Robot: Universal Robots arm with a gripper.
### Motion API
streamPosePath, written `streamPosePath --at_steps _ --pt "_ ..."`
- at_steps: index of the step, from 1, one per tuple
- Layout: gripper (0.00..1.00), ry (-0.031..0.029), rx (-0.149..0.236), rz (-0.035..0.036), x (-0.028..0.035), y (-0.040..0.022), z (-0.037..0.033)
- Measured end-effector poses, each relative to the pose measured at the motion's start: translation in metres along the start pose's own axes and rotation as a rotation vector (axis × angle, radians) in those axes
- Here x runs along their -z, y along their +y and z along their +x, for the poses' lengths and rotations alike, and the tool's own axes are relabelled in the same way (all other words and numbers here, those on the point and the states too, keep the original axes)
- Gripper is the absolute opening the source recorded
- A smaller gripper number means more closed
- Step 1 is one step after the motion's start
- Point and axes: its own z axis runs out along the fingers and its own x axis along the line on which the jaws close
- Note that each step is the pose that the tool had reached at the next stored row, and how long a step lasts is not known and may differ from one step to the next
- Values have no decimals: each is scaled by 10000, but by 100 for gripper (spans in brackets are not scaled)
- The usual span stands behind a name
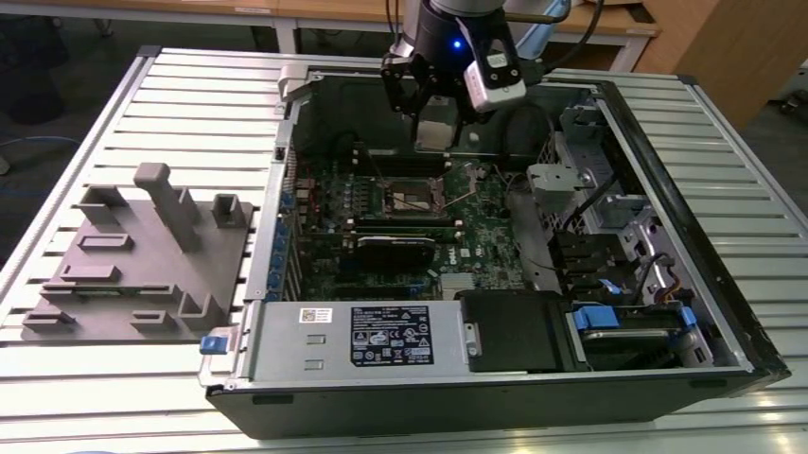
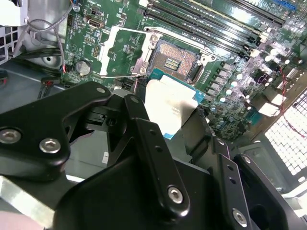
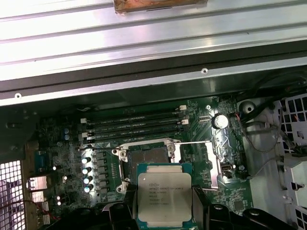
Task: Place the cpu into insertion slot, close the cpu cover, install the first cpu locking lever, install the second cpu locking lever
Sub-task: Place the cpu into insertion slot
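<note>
While the black metal gripper (image 3: 163, 208) squeezes the small flat square silver-grey cpu (image 3: 164, 191) between its fingers, the chip hangs above the uncovered gold-pinned square insertion slot (image 3: 146, 158) on the green board (image 3: 53, 148).

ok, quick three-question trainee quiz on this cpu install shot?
1. True or false: the cpu already sits in the insertion slot.
2. The cpu cover is: A) shut over the slot, B) swung open beside the slot, C) taken off altogether.
3. Fill in: the gripper is shut on the ____.
Key: 1 false, the cpu is held clear of the slot, which lies bare. 2 B. 3 cpu.
</note>
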Motion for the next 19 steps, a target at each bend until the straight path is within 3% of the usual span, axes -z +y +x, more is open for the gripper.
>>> streamPosePath --at_steps 6,19 --pt "54 -64 -729 -12 -5 0 0" --pt "54 -66 -738 -12 -5 0 0"
